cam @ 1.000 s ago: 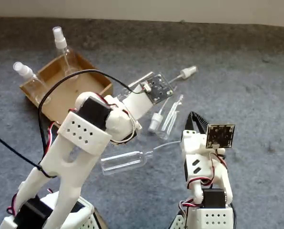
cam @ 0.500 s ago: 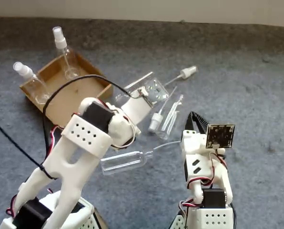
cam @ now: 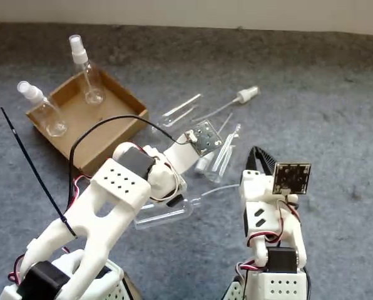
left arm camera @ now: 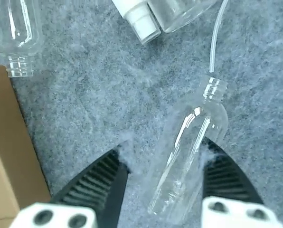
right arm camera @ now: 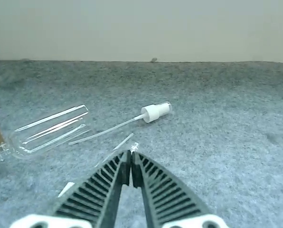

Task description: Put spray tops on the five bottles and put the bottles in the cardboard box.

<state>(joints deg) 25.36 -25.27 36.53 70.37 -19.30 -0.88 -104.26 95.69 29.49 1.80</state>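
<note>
A clear, capless bottle [left arm camera: 186, 147] lies on the grey carpet, and my left gripper [left arm camera: 165, 159] stands open astride its body, one finger on each side. A thin tube runs to its threaded neck [left arm camera: 212, 89]. From above, this bottle [cam: 164, 214] lies partly under the left arm [cam: 121, 194]. Two bottles with spray tops [cam: 86, 69] [cam: 41, 109] stand in the cardboard box [cam: 121, 128]. My right gripper [right arm camera: 131, 159] is shut and empty, held above the carpet at the front right [cam: 256, 157].
A loose spray top with a long tube [cam: 246, 95] [right arm camera: 155, 111] lies beyond the arms. An open bottle [cam: 180, 109] [right arm camera: 51, 128] lies beside the box. Another bottle [cam: 227, 150] and a white spray top [left arm camera: 139, 21] lie near the left wrist. The box wall [left arm camera: 4, 156] is close to the left gripper.
The left arm has drawn back from the far bottle and come down over the nearer lying bottle. The right arm has kept still.
</note>
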